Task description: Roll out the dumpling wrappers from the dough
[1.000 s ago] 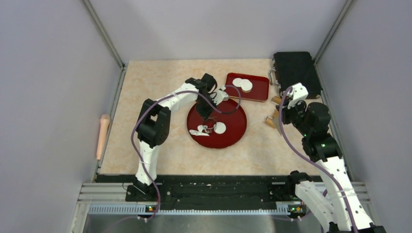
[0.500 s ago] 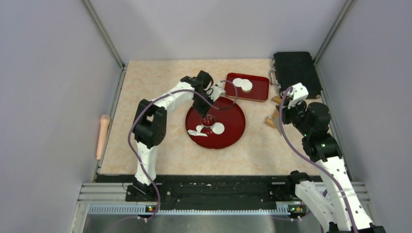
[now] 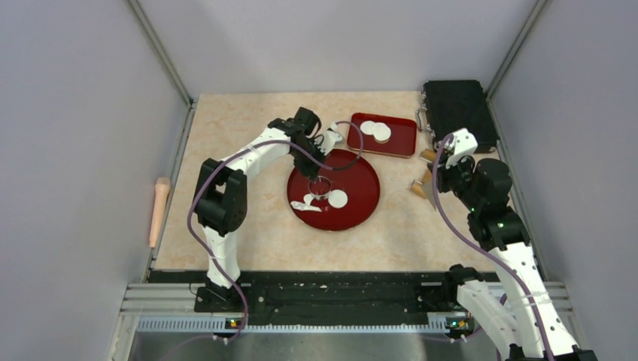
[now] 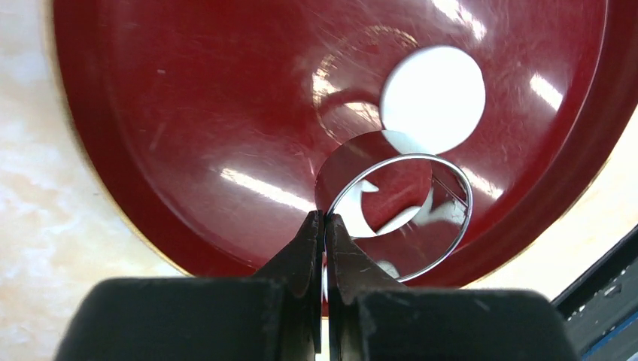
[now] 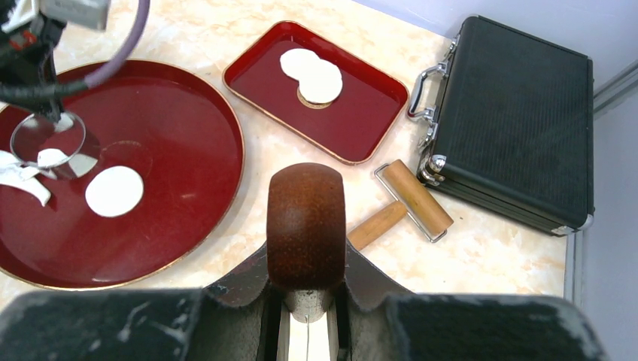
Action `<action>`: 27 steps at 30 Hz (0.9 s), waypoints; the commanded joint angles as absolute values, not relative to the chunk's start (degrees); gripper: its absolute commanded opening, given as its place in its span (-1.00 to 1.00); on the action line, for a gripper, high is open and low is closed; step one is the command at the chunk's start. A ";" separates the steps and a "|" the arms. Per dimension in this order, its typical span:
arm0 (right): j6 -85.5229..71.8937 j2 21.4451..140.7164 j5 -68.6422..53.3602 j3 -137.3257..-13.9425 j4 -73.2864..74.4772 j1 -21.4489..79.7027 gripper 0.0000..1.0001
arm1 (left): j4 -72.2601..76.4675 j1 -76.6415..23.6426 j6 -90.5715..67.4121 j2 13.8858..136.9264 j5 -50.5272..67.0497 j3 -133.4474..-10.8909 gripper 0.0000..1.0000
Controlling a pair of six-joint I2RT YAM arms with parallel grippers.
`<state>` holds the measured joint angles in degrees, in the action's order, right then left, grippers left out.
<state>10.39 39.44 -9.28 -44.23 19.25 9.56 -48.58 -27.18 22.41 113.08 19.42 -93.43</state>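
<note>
**A:** From above, how far along is it?
**B:** Overlapping dumpling wrappers (image 3: 376,130) lie in the rectangular tray (image 3: 402,139) at the far side of the counter (image 3: 406,233). One loose wrapper (image 3: 338,198) sits on the round red tray (image 3: 361,177), just beside ragged dough scraps (image 3: 307,203). I'd judge it well advanced: that disc needs moving across, and the scraps could be re-rolled.
**A:** And the left wrist?
**B:** The left end effector (image 4: 325,226) is clenched on the rim of a metal ring (image 4: 342,165), over the scraps. It looks lifted off the tray, though I can't be sure.
**A:** The right wrist?
**B:** The right end effector (image 5: 307,274) is clamped on a brown wooden handle (image 5: 306,214), well apart from both trays. A small roller (image 5: 412,197) lies beside a black case (image 5: 511,120).
**A:** Any writing?
**B:** None I can read.
</note>
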 commanded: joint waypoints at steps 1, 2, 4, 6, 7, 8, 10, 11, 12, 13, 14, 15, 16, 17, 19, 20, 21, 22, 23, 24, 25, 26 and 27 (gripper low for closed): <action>9.94 39.38 -10.17 -44.47 16.04 9.03 -1.00 | -50.84 -29.19 27.13 111.89 15.92 -92.41 -1.00; 9.95 39.38 -10.15 -44.47 16.06 9.02 -1.00 | -51.11 -29.33 27.44 112.01 15.23 -92.60 -1.00; 9.94 39.36 -10.12 -44.47 16.13 9.00 -1.00 | -51.15 -29.44 28.04 112.22 13.52 -92.89 -1.00; 9.93 39.51 -10.11 -44.47 16.12 9.01 -1.00 | -51.56 -29.79 28.55 112.23 11.96 -93.07 -1.00; 9.93 39.49 -10.18 -44.47 16.04 8.98 -1.00 | -51.70 -29.98 28.94 112.18 11.21 -93.09 -1.00; 9.93 39.54 -10.23 -44.47 16.13 9.03 -1.00 | -51.96 -30.19 29.27 112.19 10.75 -93.11 -1.00; 9.93 39.60 -10.24 -44.52 16.08 9.05 -1.00 | -52.78 -30.71 29.82 112.62 9.86 -93.17 -1.00; 9.89 39.64 -10.28 -44.56 16.11 9.05 -1.00 | -53.18 -30.95 30.04 112.94 9.55 -93.09 -1.00; 9.85 39.64 -10.33 -44.56 16.13 9.03 -1.00 | -53.44 -31.20 30.12 113.45 9.16 -93.01 -1.00; 9.78 39.70 -10.48 -44.56 16.12 9.04 -1.00 | -53.73 -31.52 30.21 113.78 9.13 -92.97 -1.00; 9.78 39.79 -10.60 -44.54 16.11 9.00 -1.00 | -53.85 -31.67 30.19 114.09 9.28 -92.77 -1.00; 9.76 39.87 -10.80 -44.56 16.10 9.03 -1.00 | -53.95 -31.84 30.12 114.42 9.26 -92.66 -1.00; 9.68 39.99 -11.01 -44.63 16.23 9.01 -1.00 | -54.00 -32.06 30.13 114.67 9.19 -92.68 -1.00; 9.67 40.24 -11.25 -44.65 16.23 9.01 -1.00 | -54.07 -32.19 30.09 114.85 8.96 -92.76 -1.00; 9.62 40.83 -12.59 -44.87 16.51 9.04 -1.00 | -54.07 -32.26 30.05 115.06 8.16 -92.86 -1.00; 9.32 41.25 -13.67 -45.09 16.63 9.04 -1.00 | -54.16 -32.26 29.90 115.02 7.47 -92.96 -1.00; 8.86 41.95 -15.25 -45.40 16.76 9.05 -1.00 | -54.24 -32.26 29.80 115.03 6.57 -93.05 -1.00; 8.14 43.04 -16.87 -45.87 16.77 9.01 -1.00 | -54.49 -32.30 29.73 114.92 5.38 -93.26 -1.00; 7.14 44.16 -18.76 -46.47 16.85 9.05 -1.00 | -54.75 -32.27 29.63 114.76 4.57 -93.33 -1.00; 5.98 45.68 -20.49 -47.36 16.76 8.99 -1.00 | -55.08 -32.26 29.54 114.43 4.01 -93.38 -1.00; 4.34 47.09 -21.60 -48.43 16.28 9.02 -1.00 | -55.30 -32.26 29.53 114.10 3.56 -93.42 -1.00; 2.53 48.50 -22.48 -48.97 15.22 9.03 -1.00 | -55.68 -32.30 29.53 113.53 3.11 -93.43 -1.00; 0.93 49.89 -23.39 -49.48 13.66 8.99 -1.00 | -56.03 -32.29 29.49 113.19 2.70 -93.43 -1.00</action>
<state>7.35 45.74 -16.88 -44.77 19.35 9.56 -53.89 -32.29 28.95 115.26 5.98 -92.25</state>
